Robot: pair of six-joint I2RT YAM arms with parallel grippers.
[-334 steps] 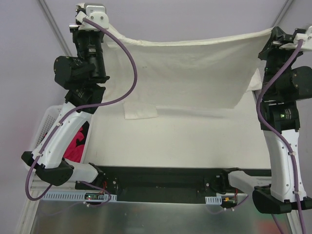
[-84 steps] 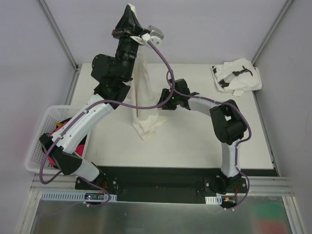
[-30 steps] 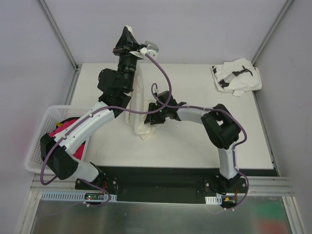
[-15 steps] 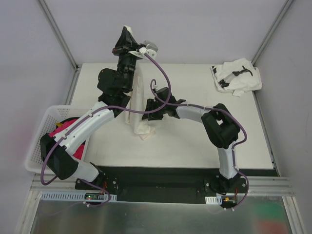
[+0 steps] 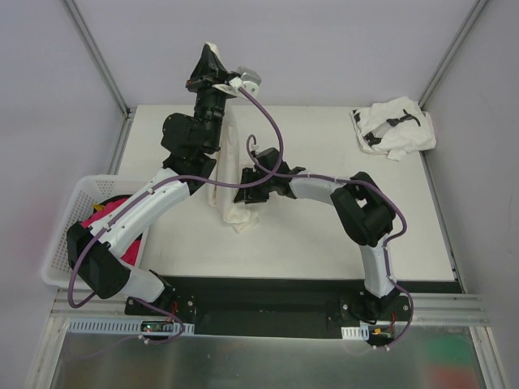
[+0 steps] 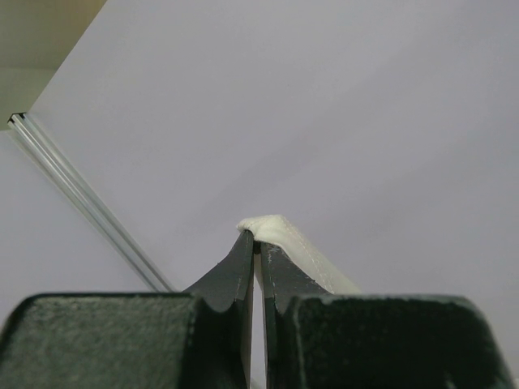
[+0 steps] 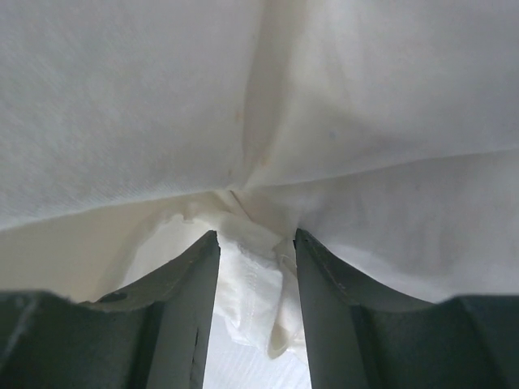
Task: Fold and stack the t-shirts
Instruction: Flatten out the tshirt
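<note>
My left gripper (image 5: 211, 55) is raised high and shut on a hem of the plain cream-white t-shirt (image 5: 234, 212). The shirt hangs from it in a narrow column, its lower end bunched on the table. In the left wrist view the gripper (image 6: 258, 245) pinches the cream hem (image 6: 293, 243) at its tips. My right gripper (image 5: 239, 195) is pushed into the hanging shirt low down. In the right wrist view it (image 7: 256, 247) stands open with bunched shirt cloth (image 7: 251, 284) between its fingers (image 7: 188, 284). The white t-shirt with black marks (image 5: 394, 127) lies folded at the table's far right.
A white basket (image 5: 66, 235) holding pink and red cloth stands off the table's left edge beside the left arm. Metal frame posts (image 5: 97, 57) rise at the two far corners. The right arm stretches across the middle of the table.
The shirt, earlier spread wide between both raised grippers, now hangs from the left gripper alone. In the last second the right gripper has moved left into the hanging cloth.
</note>
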